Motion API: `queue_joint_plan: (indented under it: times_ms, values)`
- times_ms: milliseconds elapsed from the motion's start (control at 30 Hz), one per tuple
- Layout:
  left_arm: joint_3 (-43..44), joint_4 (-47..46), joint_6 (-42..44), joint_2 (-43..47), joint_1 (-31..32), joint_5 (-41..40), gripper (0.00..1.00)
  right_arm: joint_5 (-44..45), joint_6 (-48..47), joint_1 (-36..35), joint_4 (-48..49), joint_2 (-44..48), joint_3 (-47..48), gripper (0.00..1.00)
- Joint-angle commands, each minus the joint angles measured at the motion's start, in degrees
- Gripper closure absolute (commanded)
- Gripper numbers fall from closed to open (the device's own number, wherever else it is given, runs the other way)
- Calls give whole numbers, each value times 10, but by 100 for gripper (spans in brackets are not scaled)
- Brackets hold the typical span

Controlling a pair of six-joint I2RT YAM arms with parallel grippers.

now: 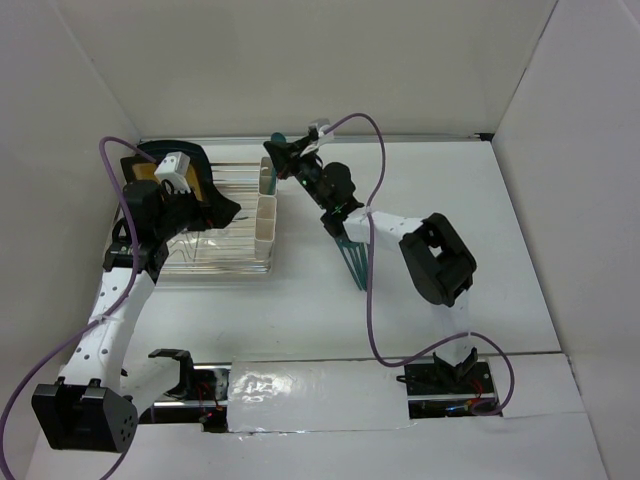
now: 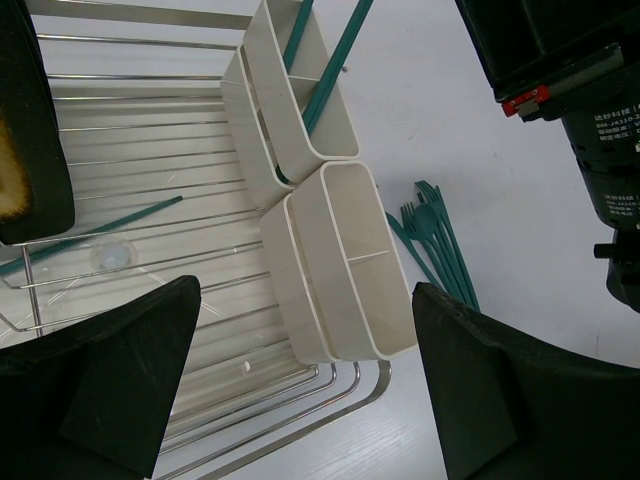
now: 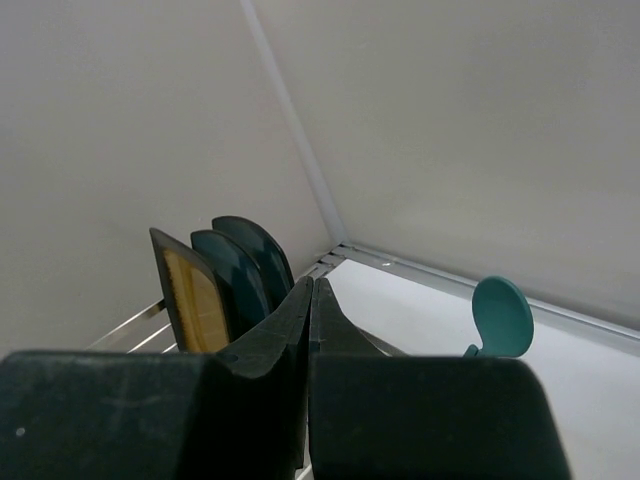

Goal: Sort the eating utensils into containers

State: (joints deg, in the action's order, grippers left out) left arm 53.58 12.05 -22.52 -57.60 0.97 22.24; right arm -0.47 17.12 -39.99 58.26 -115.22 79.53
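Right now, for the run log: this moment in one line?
left gripper open over containers | right gripper shut | two utensils in far container | utensil pile on table

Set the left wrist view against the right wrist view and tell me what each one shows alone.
Left wrist only: the cream-white rectangular plastic containers, a loose bunch of teal-green plastic utensils beside them, one teal utensil lying in the wire dish rack, the open left gripper. Right wrist only: the round bowl of a teal spoon, two more dark plates, the shut right gripper. Both: the dark plate with orange-yellow centre and the wire dish rack.
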Motion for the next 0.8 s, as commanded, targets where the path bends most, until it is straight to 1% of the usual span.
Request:
queue_joint_plan:
  times_ms: [0,267,400,433,500,533,567,600,633,667,700,733,767]
  values:
    - [17,-12,10,5,-2,-6,0,-16,-18,-1,5,50,9,100]
    - [17,-13,14,1,-2,3,0,-22,-37,-1,-27,92,4,100]
    - [15,-17,15,2,-3,4,0,-16,-38,-1,-43,106,-16,100]
    - [16,-16,14,0,-3,5,0,-16,-38,-3,-63,118,-17,100]
    - [16,-15,13,1,-2,4,0,12,-37,0,-86,134,-38,94]
    - [16,-15,15,2,-2,3,0,23,-36,0,-130,158,-44,81]
    - [17,-13,15,2,-2,3,0,48,-37,3,-158,171,-44,77]
    - [16,-14,15,2,-3,4,0,57,-33,6,-185,188,-66,73]
    - [16,-14,15,5,-2,3,0,64,-33,18,-210,223,-80,62]
    - [15,-14,14,6,-3,6,0,90,-25,20,-260,246,-97,57]
    - [16,-15,15,6,-2,3,0,106,-20,19,-286,272,-136,44]
    - [15,-15,13,8,-2,4,0,118,-16,25,-311,293,-157,40]
    - [14,-15,14,8,-2,6,0,133,-5,39,-336,344,-176,36]
